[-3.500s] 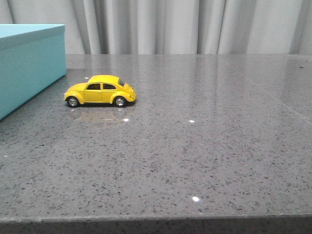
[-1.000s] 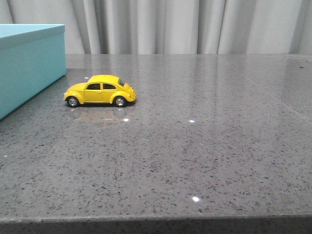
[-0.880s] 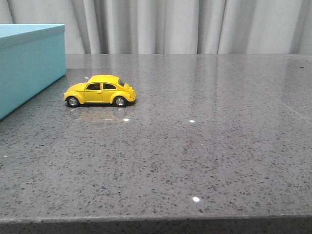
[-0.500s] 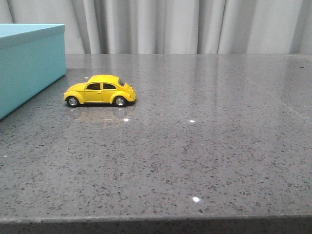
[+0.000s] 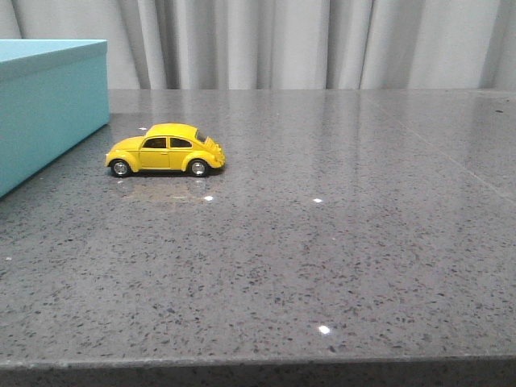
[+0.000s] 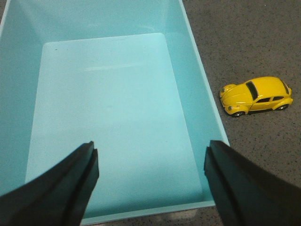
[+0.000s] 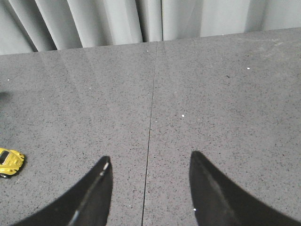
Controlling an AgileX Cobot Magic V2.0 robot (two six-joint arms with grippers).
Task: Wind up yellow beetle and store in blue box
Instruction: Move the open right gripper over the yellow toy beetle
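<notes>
Beside the blue box (image 5: 48, 105), the yellow beetle (image 5: 165, 150) sits unmoved; both hands gape empty.

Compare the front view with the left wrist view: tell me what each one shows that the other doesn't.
Only the front view shows the grey curtain behind the table and the blue box from outside, its side wall facing the camera.

Only the left wrist view shows the box's open, empty interior and the left pincer, open, above it.

Both show the yellow beetle standing on its wheels on the speckled grey table, beside the box and apart from it, ungrasped.
</notes>
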